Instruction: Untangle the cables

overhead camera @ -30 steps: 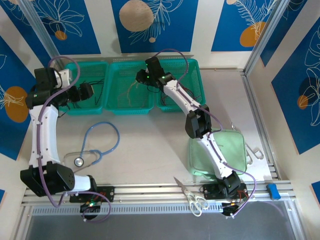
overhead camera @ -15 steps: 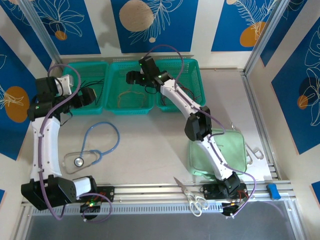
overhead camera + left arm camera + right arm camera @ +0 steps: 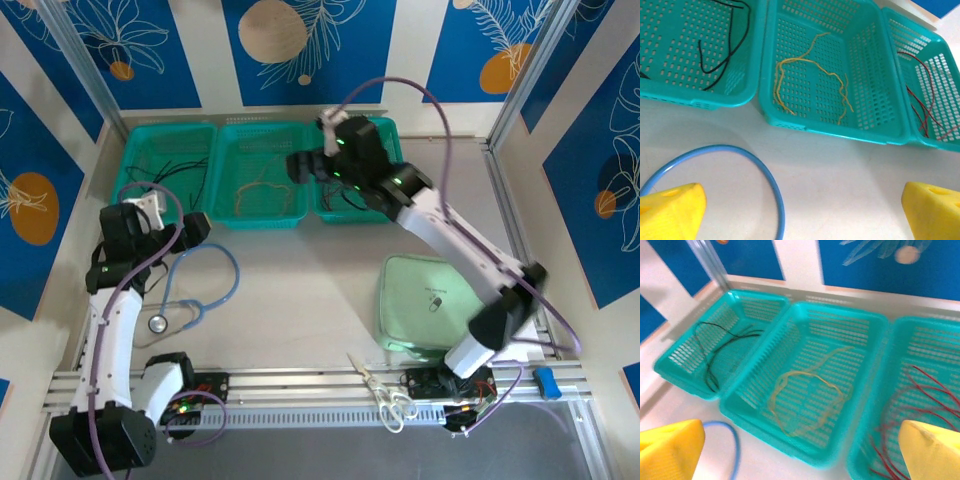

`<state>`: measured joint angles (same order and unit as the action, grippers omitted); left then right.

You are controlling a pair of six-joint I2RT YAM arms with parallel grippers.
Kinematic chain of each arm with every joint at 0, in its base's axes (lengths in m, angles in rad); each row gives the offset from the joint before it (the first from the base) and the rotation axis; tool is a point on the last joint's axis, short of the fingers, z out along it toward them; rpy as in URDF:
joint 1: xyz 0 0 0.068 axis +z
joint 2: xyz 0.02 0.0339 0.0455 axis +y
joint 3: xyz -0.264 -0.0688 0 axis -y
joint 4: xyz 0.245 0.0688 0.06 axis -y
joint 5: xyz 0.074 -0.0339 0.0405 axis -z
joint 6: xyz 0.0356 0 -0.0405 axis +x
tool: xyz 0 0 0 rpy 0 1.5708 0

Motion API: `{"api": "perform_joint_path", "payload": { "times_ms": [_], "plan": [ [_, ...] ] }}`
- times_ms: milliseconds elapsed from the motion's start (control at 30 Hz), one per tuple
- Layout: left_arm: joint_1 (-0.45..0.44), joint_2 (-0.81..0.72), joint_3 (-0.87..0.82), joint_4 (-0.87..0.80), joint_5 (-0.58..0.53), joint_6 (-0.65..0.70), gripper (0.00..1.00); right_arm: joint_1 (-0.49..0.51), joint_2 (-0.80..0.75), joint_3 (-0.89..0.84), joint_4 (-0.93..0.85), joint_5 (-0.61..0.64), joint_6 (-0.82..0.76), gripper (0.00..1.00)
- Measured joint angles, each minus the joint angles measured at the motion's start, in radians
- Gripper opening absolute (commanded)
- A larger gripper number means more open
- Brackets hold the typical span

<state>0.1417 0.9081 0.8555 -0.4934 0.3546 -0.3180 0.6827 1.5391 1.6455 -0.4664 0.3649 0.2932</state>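
Three teal baskets stand in a row at the back. Black cables lie in the left basket. A yellow cable curls in the middle one, and red cables lie in the right one. My right gripper hovers open above the middle basket's right side, holding nothing. In front of the left basket my left gripper is open and empty over the table, beside the blue tube.
A light-blue stethoscope loops on the table at the left, its metal disc nearer the front. A green lidded box sits at the right front. Scissors lie on the front rail.
My right gripper opened, let go of the yellow cable in the middle basket and rose to the right. My left arm drew back from the left basket towards the stethoscope.
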Motion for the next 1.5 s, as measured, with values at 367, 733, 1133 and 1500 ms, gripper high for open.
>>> {"api": "perform_joint_path", "payload": {
  "times_ms": [367,733,1133,1500],
  "plan": [
    [-0.085,-0.104,-0.350,0.465,-0.194,0.048,0.99,-0.453,-0.701,-0.990,0.261,0.012,0.032,0.99],
    [-0.209,0.132,-0.501,0.927,-0.394,0.266,0.99,-0.629,-0.745,-1.296,0.566,-0.002,-0.040,0.99],
    [-0.239,0.425,-0.563,1.269,-0.462,0.339,0.99,-0.652,-0.413,-1.385,1.018,-0.055,-0.118,0.99],
    [-0.251,0.684,-0.628,1.613,-0.507,0.377,0.99,-0.645,-0.081,-1.313,1.292,-0.131,-0.183,0.99]
  ]
}}
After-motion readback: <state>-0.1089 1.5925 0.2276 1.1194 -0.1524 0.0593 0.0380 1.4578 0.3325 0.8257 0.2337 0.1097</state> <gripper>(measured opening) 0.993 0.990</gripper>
